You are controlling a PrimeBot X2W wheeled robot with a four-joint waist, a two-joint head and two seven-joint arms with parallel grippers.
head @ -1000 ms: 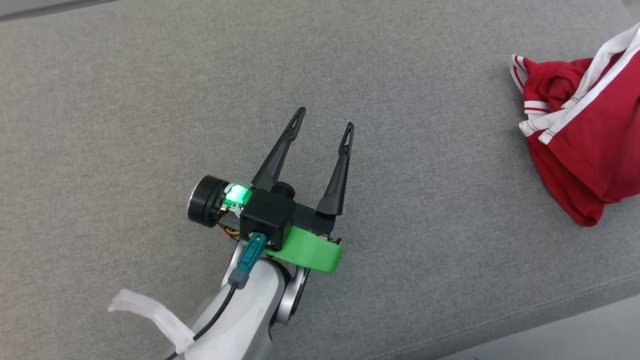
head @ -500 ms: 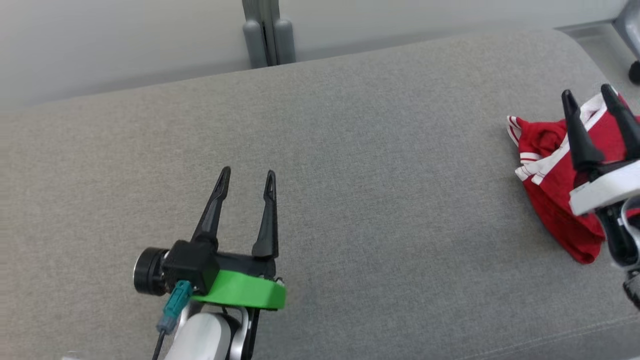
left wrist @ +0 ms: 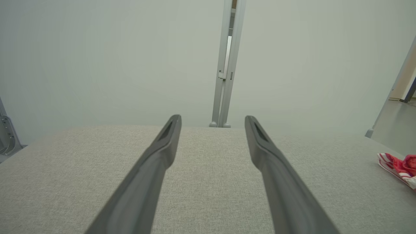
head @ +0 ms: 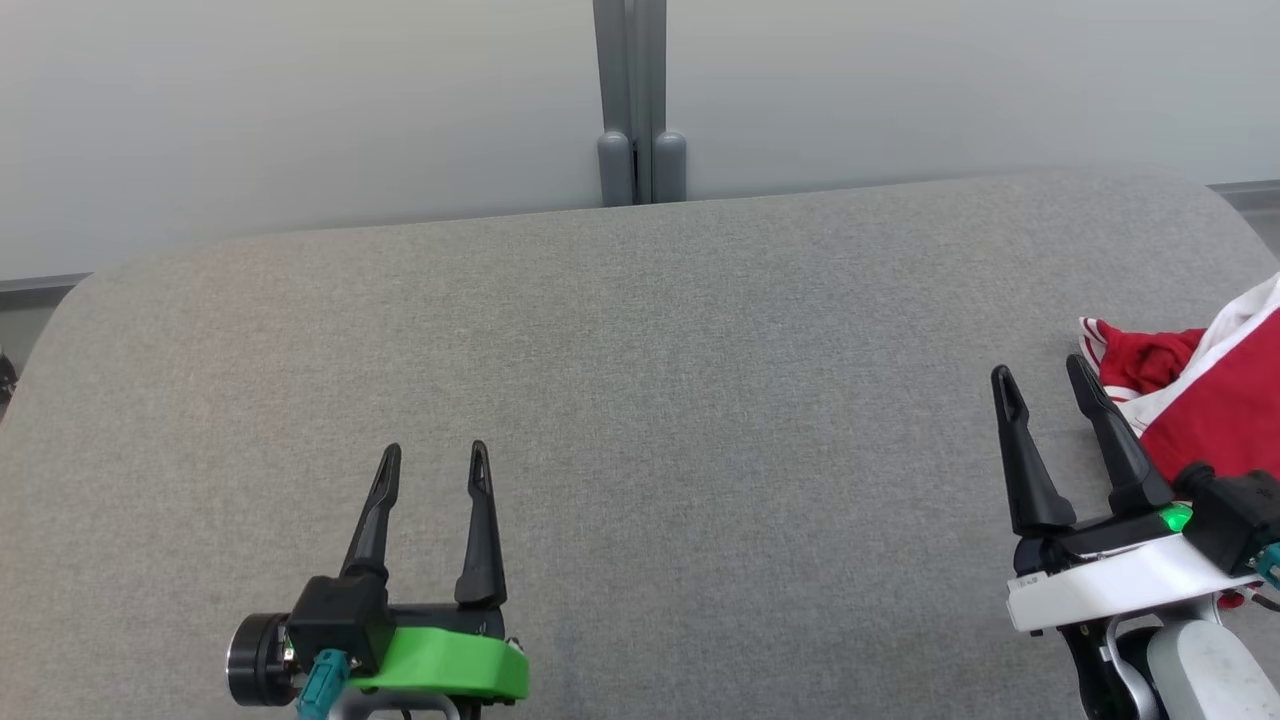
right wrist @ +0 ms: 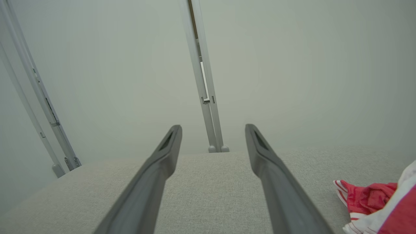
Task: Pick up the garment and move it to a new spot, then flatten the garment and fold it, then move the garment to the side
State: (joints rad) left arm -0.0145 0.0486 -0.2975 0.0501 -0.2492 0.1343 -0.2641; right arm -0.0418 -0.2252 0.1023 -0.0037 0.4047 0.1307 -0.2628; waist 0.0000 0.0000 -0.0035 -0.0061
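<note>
Neither gripper has hold of anything, so no step can be pinned down from this moment. The garment lies at the right edge of the grey cushion [head: 700,350], with nothing gripping it. That fits two stages: a heap waiting to be lifted to a new spot, or a piece already set off to the side. What shows of it looks rumpled rather than squarely folded, which leans toward the former. Part of it runs out of the head view, though, so the pictures do not settle which stage this is or what the next move should be.

The left gripper [head: 435,450] hangs over the near left part of the cushion. Its two dark fingers are spread wide, and in its wrist view [left wrist: 212,117] there is only bare fabric between them. It touches nothing.

The middle of the cushion is plain grey cloth, with a grey post [head: 632,100] standing beyond the far edge.

The right gripper [head: 1039,368] sits near the right edge, its fingers parted just as wide and nothing between them [right wrist: 213,126]. In the head view its outer finger sits just beside the garment [head: 1220,400]. I cannot tell whether they touch.

The garment is red with white stripes [right wrist: 370,198] and bunched against the right edge, and it also shows small at the right of the left wrist view [left wrist: 398,165].
</note>
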